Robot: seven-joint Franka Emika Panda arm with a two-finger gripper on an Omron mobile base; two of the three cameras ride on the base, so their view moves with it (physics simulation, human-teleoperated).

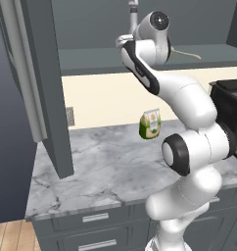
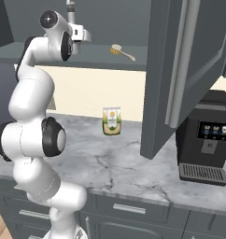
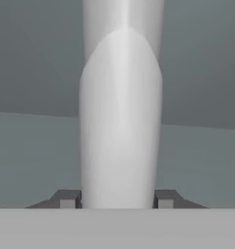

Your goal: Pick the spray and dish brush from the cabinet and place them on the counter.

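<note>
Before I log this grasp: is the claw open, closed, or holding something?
Claw: closed on the spray, one finger against each side.

**Robot body: look only**

Glossy white Franka arm [image 1: 189,98] of rounded tubular segments; dark grey joint rings and black round end caps [image 2: 53,136]; black curved band along one upper link [image 1: 140,66]; small dark grey square-tipped two-finger gripper [image 3: 117,199]; no cables or screws visible; small white mark on one black end cap
</note>
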